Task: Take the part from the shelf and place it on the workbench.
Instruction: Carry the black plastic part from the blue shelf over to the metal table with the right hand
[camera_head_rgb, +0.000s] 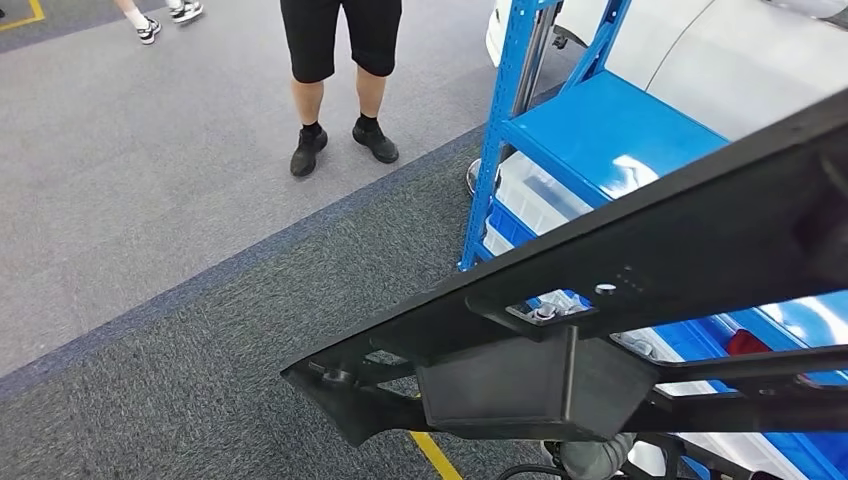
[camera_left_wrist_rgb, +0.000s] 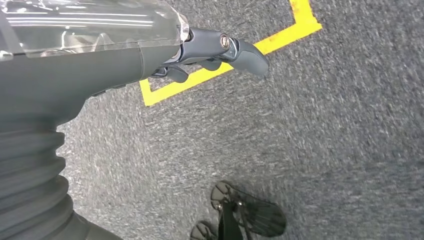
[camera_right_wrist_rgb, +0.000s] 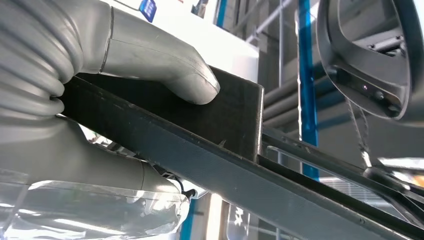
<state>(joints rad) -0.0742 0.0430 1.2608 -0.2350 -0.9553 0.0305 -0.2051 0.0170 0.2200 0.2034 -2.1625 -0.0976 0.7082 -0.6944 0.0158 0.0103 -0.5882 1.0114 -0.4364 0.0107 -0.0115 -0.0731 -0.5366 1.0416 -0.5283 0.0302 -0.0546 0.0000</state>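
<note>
The part (camera_head_rgb: 640, 270) is a long black plastic frame with a boxy pocket. It slants across the head view in front of the blue shelf (camera_head_rgb: 600, 130). In the right wrist view my right hand (camera_right_wrist_rgb: 60, 145) grips the part (camera_right_wrist_rgb: 225, 165), with the grey thumb (camera_right_wrist_rgb: 165, 65) pressed on its flat face and the palm under its edge. My left hand (camera_left_wrist_rgb: 220, 55) hangs over the grey carpet, fingers loosely apart and holding nothing.
A person in black shorts and black shoes (camera_head_rgb: 335, 90) stands on the lighter floor ahead to the left. Clear bins (camera_head_rgb: 535, 190) sit on a lower shelf level. Yellow floor tape (camera_left_wrist_rgb: 210, 75) runs below my left hand. A large white panel (camera_head_rgb: 720, 50) lies behind the shelf.
</note>
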